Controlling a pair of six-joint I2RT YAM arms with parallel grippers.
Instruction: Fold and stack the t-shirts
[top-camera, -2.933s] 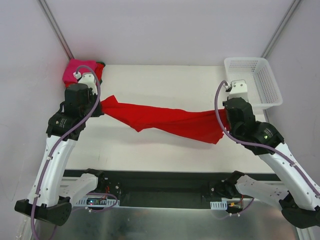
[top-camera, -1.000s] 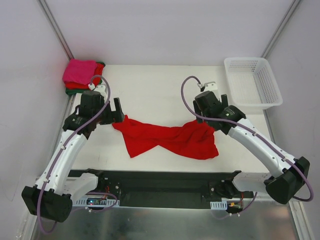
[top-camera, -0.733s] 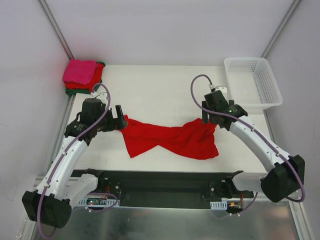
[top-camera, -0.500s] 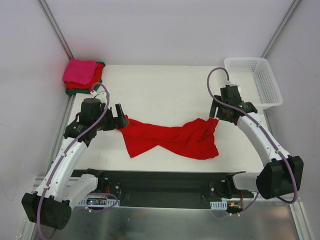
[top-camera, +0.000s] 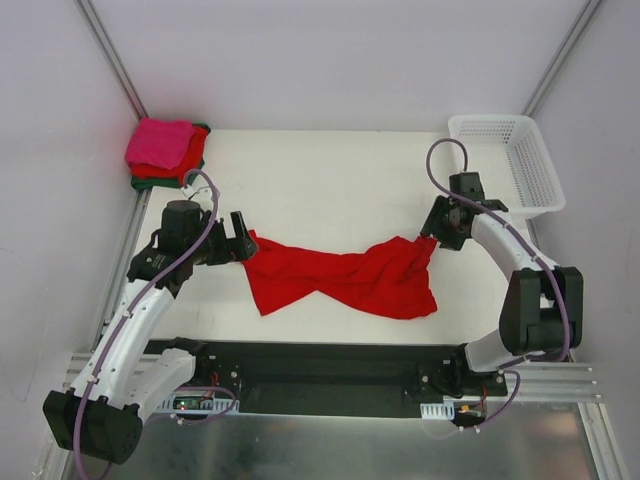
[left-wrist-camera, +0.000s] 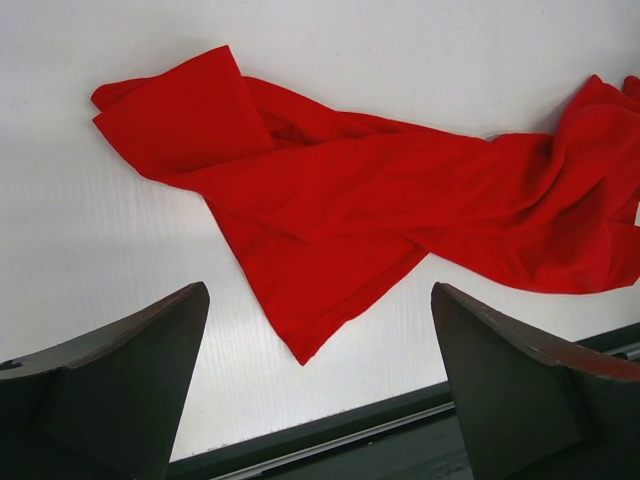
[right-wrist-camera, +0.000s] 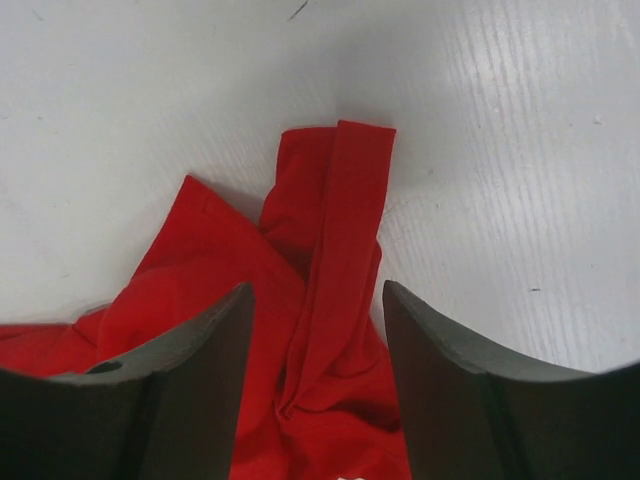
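A robot lab test cell: a white table (top-camera: 330, 170) with a red shirt under the fingers (left-wrist-camera: 120, 390), plain pale walls (top-camera: 330, 60) and metal posts (top-camera: 113, 60) beyond them, a black mounting rail (top-camera: 330, 365) behind.

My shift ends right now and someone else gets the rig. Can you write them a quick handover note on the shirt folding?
Left gripper: open, holding nothing, at the left end of the red shirt.
Right gripper: open, fingers still above the shirt's right end, not clamped.
Red shirt: crumpled and twisted across the table, unfolded.
Done: folded stack in the far left corner, pink shirt on top.
Left: spread the red shirt flat, fold it, add it to the stack.
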